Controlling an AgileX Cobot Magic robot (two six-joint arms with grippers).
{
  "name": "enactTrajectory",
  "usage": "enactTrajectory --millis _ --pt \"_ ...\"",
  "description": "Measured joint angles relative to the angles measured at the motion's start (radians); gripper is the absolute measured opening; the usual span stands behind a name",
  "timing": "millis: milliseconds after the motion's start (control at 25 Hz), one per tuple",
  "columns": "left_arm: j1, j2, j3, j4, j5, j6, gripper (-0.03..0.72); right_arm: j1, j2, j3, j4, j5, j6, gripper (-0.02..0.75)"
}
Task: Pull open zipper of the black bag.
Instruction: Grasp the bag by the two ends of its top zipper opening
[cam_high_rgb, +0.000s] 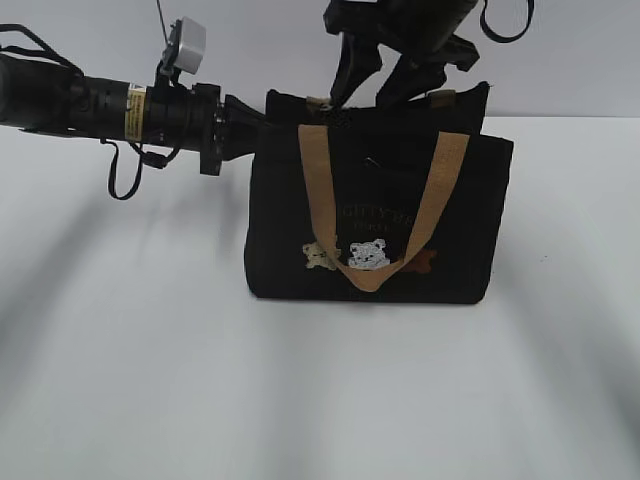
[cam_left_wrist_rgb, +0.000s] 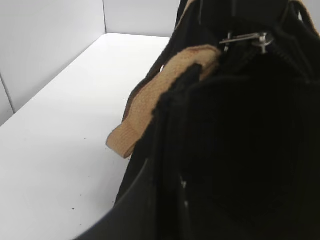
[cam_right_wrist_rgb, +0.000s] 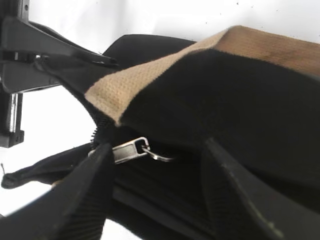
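Two arms reach to the black bag in the exterior view. The bag stands upright on the white table, a little right of the middle, with a tan handle hanging down its front over small bear patches. The left gripper comes in level from the left and meets the bag's upper left corner; its fingers are closed on the fabric there. The right gripper comes down from above onto the top edge of the bag. In the left wrist view, the bag fills the right side, with a folded tan handle at its edge, and a small silver metal pull shows near the top. The gripper itself I cannot make out here. In the right wrist view, the two fingers of the right gripper stand apart, one on each side of the zipper. The silver slider with its ring lies just beside the left finger, and the fingers do not clamp it.
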Motion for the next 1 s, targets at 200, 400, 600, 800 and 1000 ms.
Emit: enactTrajectory --millis 200,400,600,800,1000 --pt "0.0 0.0 0.0 -0.003 0.004 0.0 0.017 0.004 0.02 -0.002 0.035 -0.019 0.02 0.431" --pt "0.0 0.0 0.0 -0.003 0.007 0.0 0.017 0.004 0.028 -0.003 0.043 -0.018 0.027 0.431" --pt "0.0 0.0 0.0 -0.003 0.007 0.0 0.017 0.004 0.03 -0.003 0.046 -0.018 0.034 0.409" --pt "0.0 0.0 0.0 -0.003 0.007 0.0 0.017 0.004 0.031 -0.003 0.05 -0.018 0.035 0.295" --pt "0.0 0.0 0.0 -0.003 0.007 0.0 0.017 0.004 0.031 -0.003 0.052 -0.016 0.035 0.183"
